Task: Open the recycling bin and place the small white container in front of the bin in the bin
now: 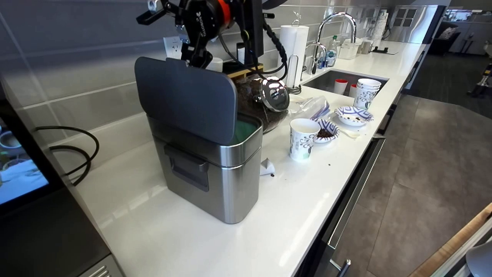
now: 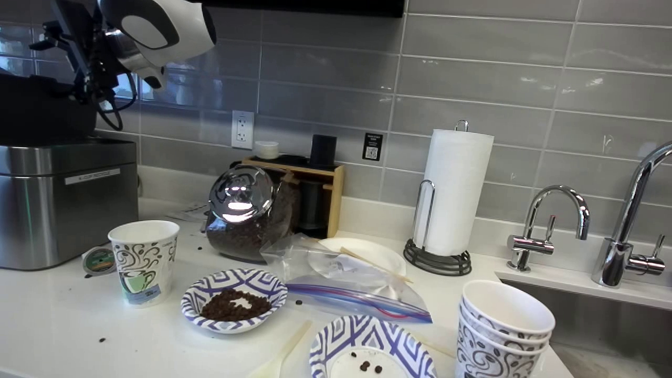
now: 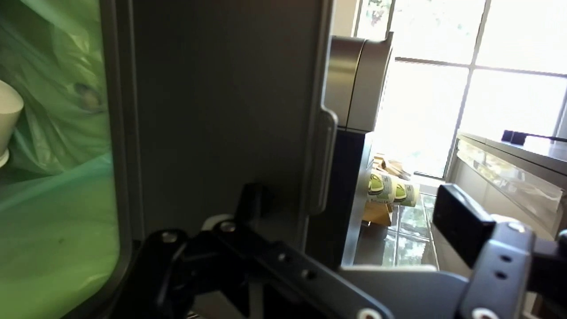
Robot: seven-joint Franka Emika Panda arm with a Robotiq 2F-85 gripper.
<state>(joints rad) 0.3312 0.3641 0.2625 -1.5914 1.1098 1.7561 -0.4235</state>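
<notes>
The brushed-steel recycling bin [image 1: 240,192] stands on the counter and also shows in an exterior view [image 2: 100,210]. Its dark grey lid [image 1: 184,96] is raised upright, and the wrist view shows the lid's face [image 3: 221,110] beside the green bag lining [image 3: 66,212]. The small white container [image 1: 266,168] lies tipped on its side on the counter close to the bin, its green-brown top visible in an exterior view [image 2: 99,261]. My gripper [image 3: 359,212] is open and empty high at the lid. One finger is at the lid's face; contact is unclear.
A patterned paper cup [image 1: 302,140] stands near the container. Bowls [image 2: 236,302], a plastic bag [image 2: 357,294] and a glass jar of coffee beans [image 2: 247,226] lie beyond. A dark appliance with a screen [image 1: 38,223] is beside the bin. A white object [image 3: 6,115] is inside the bin.
</notes>
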